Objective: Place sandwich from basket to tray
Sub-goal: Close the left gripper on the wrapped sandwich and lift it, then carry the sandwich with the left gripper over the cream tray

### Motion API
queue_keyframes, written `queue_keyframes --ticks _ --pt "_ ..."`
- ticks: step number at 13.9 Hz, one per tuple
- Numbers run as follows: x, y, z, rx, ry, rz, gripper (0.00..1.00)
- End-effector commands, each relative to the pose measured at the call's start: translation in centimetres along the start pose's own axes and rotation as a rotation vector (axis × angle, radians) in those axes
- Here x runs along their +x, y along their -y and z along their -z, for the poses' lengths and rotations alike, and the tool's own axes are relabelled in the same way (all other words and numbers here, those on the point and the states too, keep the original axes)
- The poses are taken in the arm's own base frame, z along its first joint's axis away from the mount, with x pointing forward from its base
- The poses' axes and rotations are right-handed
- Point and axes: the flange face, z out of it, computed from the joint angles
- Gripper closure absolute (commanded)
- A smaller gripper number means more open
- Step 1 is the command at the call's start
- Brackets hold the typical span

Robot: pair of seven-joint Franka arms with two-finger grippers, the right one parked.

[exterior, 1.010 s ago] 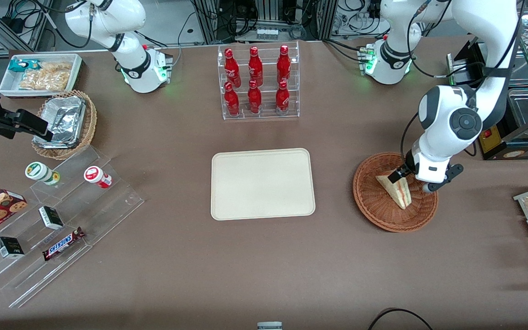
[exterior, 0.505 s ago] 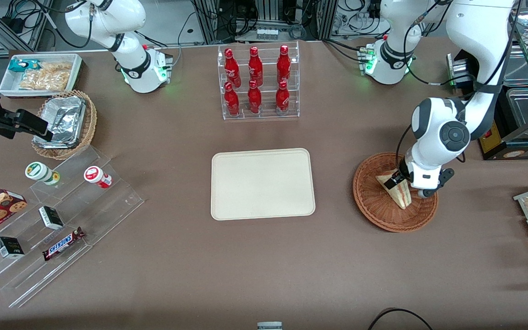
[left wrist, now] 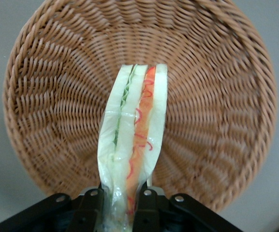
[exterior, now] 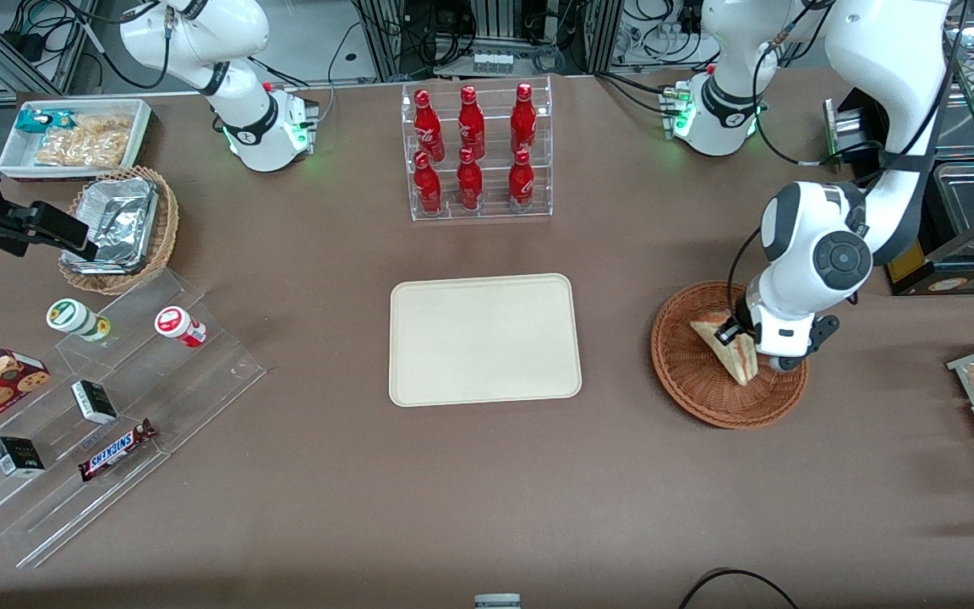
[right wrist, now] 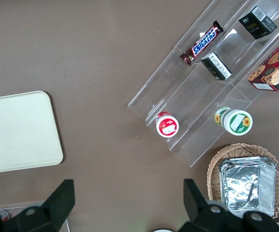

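Over the basket at the working arm's end of the table, my gripper is pinched on the sandwich at one end — soft, light, easily crushed, I judge — with the tray well apart.

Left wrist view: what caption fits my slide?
Claw shut on the sandwich over the wicker basket.

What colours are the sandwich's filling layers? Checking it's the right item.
Red-orange and green between pale bread; the sandwich, held by the gripper, shows best in the left wrist view.
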Motion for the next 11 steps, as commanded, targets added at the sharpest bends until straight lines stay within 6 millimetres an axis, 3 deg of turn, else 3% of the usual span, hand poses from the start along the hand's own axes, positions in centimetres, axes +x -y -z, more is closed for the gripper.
queue_keyframes --ticks 1,3,7,10,11 --pt "-1.1 -2.3 3.5 0.035 0.040 -0.199 0.89" --pt "-3.3 -4.5 3.5 0.020 0.049 -0.414 0.89" --pt "-9.3 -11.1 3.4 0.000 0.053 -0.444 0.90" --pt "-12.3 -15.3 3.2 0.009 0.020 -0.434 0.90" --pt "-14.4 -17.6 2.8 0.023 -0.009 -0.430 0.90"
